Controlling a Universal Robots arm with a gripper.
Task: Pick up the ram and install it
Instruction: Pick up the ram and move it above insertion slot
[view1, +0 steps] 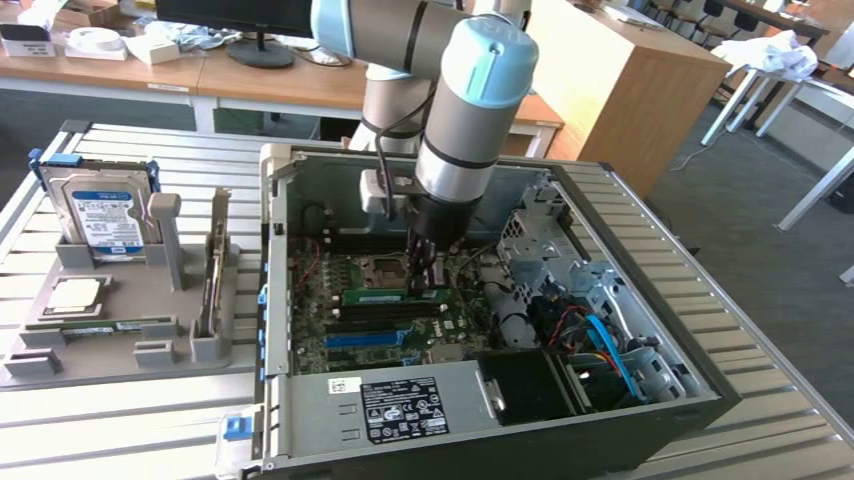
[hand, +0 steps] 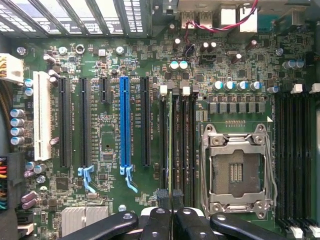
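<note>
Our gripper (view1: 427, 272) is closed narrowly on the ram (view1: 395, 294). It pinches the stick toward one end and holds it on edge, low over the black slots (hand: 189, 145) beside the empty socket (hand: 235, 170), inside the case (view1: 275, 250). We judge the install step is in hand, and the ram seems not yet seated. Seating calls for its edge lined along one slot and a straight press down.
</note>
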